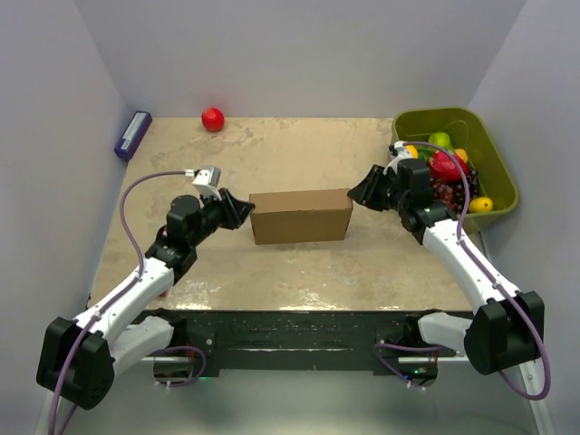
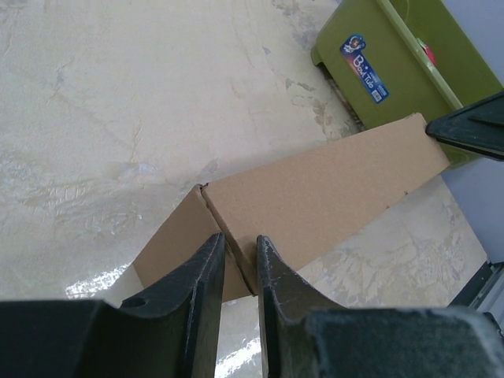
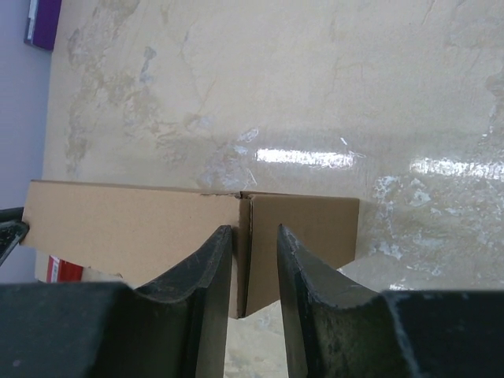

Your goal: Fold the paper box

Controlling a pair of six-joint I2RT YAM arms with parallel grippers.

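The bench (image 1: 299, 272), a pale stone-patterned surface, fills most of the top view, and the paper box (image 1: 301, 216) stands near its middle as a closed, long brown block with its long side toward the bottom of the frame. At the upper right of the frame there is a green bin (image 1: 497, 163) on the bench, well apart from the box, with coloured fruits (image 1: 444, 163) inside it. The left arm (image 1: 136, 290) reaches from the lower left of the frame up to the left end of the box, and the right arm (image 1: 467, 263) reaches from the lower right to the right end, passing just beside the bin. The left tool (image 2: 240, 244) is at the corner of the box where the end panel meets the long panel; its two fingers are nearly together with the corner edge in the narrow gap, and it is not possible to tell if they pinch the cardboard. The right tool (image 3: 254, 236) is at the opposite corner, and its jaws stand a little apart on both sides of the corner edge, so it is not closed. A purple flat box (image 1: 132, 133) lies at the upper left edge of the bench against the wall. A small red ball (image 1: 213, 119) rests at the top of the frame, near the back wall.
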